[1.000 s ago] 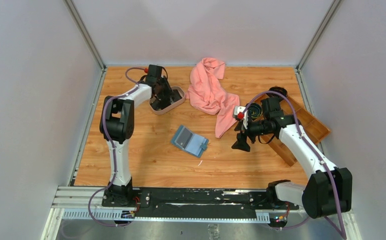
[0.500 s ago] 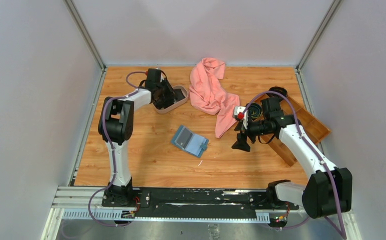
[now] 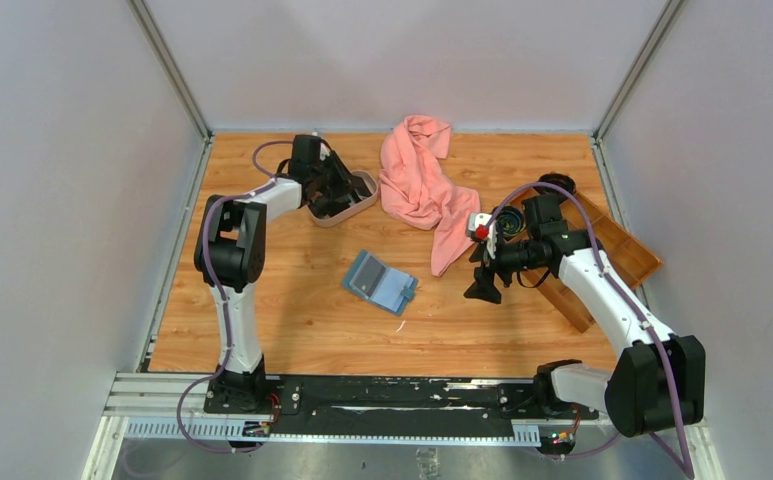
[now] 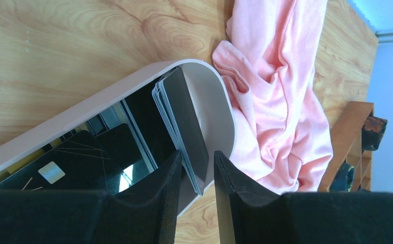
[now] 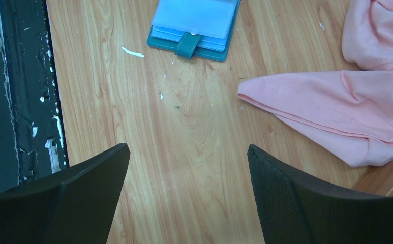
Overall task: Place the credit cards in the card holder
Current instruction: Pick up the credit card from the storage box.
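Observation:
A stack of credit cards (image 4: 184, 122) stands tilted on edge inside an oval beige tray (image 4: 224, 112), with more black cards (image 4: 82, 162) lying flat beside it. My left gripper (image 4: 197, 155) straddles the stack's lower corner. Its jaws are narrowly open: the cards lean against the left finger and a slim gap shows at the right one. From above, the left gripper (image 3: 337, 190) sits in that tray (image 3: 362, 195) at the back left. The teal card holder (image 3: 380, 280) lies open at mid-table, also seen as the card holder (image 5: 194, 25). My right gripper (image 5: 188, 147) hangs open and empty over bare wood, right of the holder (image 3: 484, 288).
A pink cloth (image 3: 422, 185) sprawls from the back wall toward the centre, touching the tray's right side (image 4: 280, 91). A brown wooden compartment tray (image 3: 612, 250) lies at the right under the right arm. A white scrap (image 5: 132, 52) lies near the holder.
The left wrist has swung slightly right and back, and the beige tray has shifted a little with it. The right arm has not moved.

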